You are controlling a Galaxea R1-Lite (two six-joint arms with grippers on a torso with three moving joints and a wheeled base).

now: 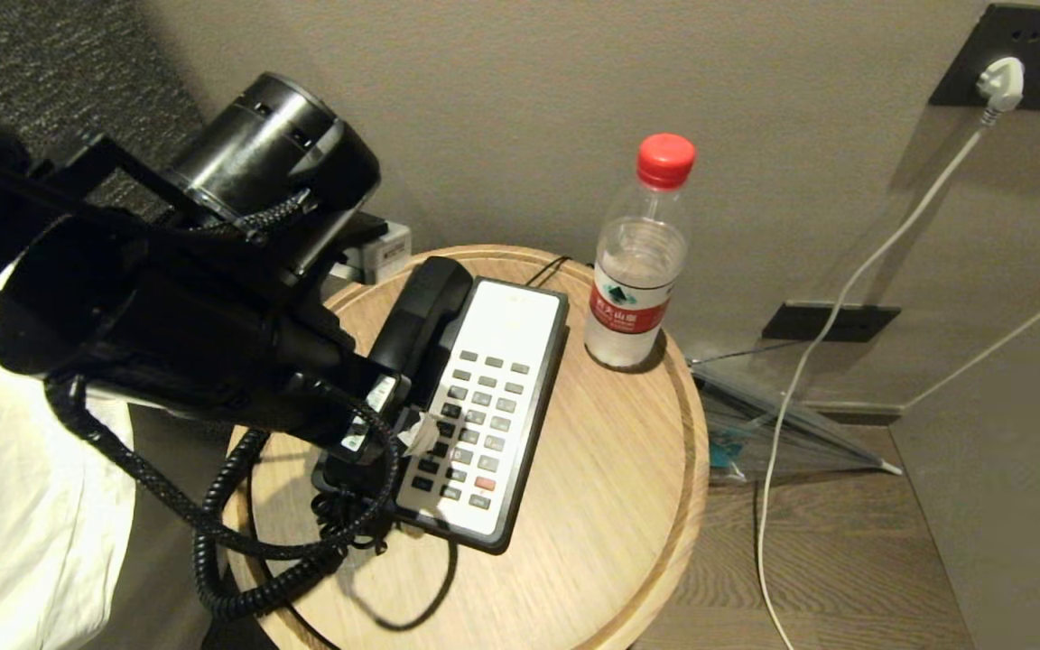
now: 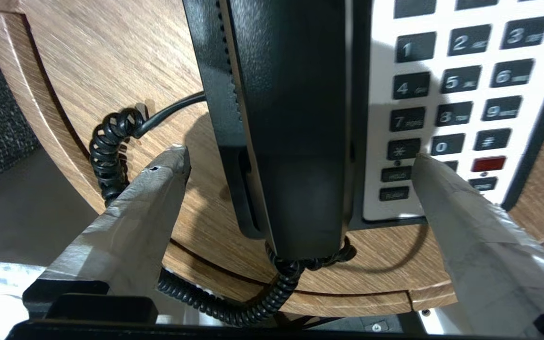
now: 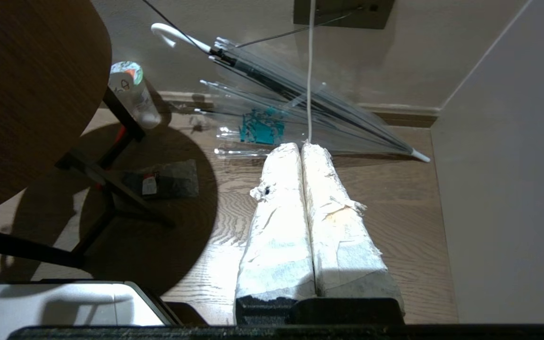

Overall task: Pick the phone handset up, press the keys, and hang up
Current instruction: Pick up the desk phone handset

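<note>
ok so my left gripper (image 2: 300, 160) is spread wide, about as far as it goes, holding nothing. The long curved glossy black plastic phone handset (image 2: 295, 123) sits in its cradle on the left side of the black phone base w/ the white keypad face (image 2: 461, 94), on the round light wood side table (image 2: 111, 61). In the left wrist view the handset's long axis runs straight away from the cam, so the two tape-wrapped fingers (image 2: 465, 212) straddle it crosswise near its cord end, one out over bare table, the other over the bottom keys. Neither touches it afaict, it's between and below the tips. Left arm is way nearer. Right gripper (image 3: 302, 151) is pressed shut, empty, parked low over the wood floor (image 3: 395, 212) beside the table. I reckon next is drop straight down & squeeze
</note>
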